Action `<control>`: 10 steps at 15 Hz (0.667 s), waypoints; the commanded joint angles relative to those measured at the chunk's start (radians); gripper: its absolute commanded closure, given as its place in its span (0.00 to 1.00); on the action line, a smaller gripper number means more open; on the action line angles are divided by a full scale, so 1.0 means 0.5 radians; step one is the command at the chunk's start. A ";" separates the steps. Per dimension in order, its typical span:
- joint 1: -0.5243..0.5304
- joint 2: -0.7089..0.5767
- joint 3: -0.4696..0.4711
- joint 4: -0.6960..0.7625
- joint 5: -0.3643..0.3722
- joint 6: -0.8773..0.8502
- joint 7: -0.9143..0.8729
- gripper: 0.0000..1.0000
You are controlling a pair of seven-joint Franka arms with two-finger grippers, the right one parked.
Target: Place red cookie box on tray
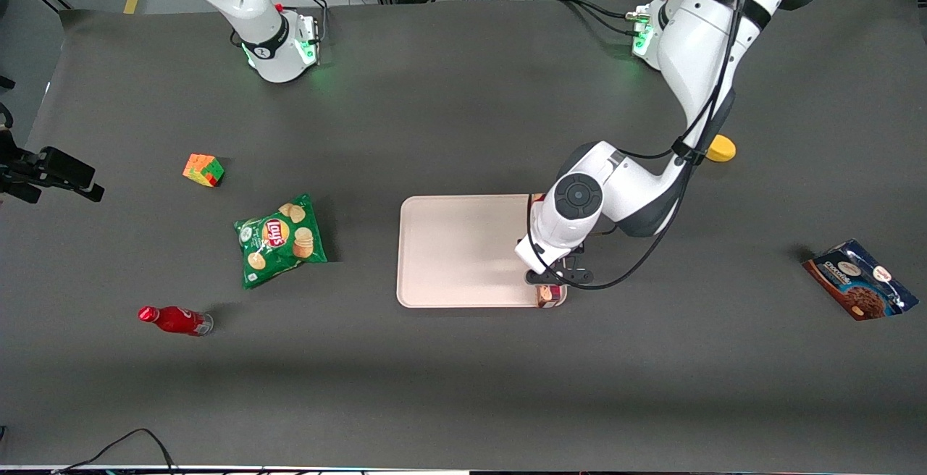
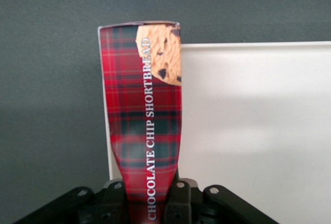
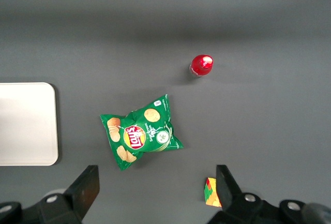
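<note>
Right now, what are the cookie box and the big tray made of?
The red cookie box, held in the pincer at the tray's edge, looks like thin printed cardboard: plaid print, lettering, slightly bent sides. The tray seems smooth matte plastic, pale pinkish-white with a low moulded rim, though I can't be sure.

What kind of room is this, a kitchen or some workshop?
Probably a robotics lab: a white robot arm's gripper holds a red plaid cookie box at the edge of a pale pinkish tray, on a dark grey mat-covered table.
</note>
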 commanded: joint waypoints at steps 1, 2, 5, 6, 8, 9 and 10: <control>-0.059 -0.024 0.048 -0.013 0.053 0.011 -0.068 1.00; -0.065 -0.024 0.048 -0.013 0.053 0.011 -0.065 1.00; -0.074 -0.018 0.048 -0.010 0.053 -0.014 -0.071 0.89; -0.080 -0.021 0.048 -0.010 0.053 -0.023 -0.077 0.89; -0.080 -0.024 0.048 -0.010 0.053 -0.038 -0.077 0.89; -0.080 -0.027 0.048 -0.007 0.053 -0.060 -0.077 0.89; -0.080 -0.030 0.048 -0.007 0.053 -0.081 -0.077 0.89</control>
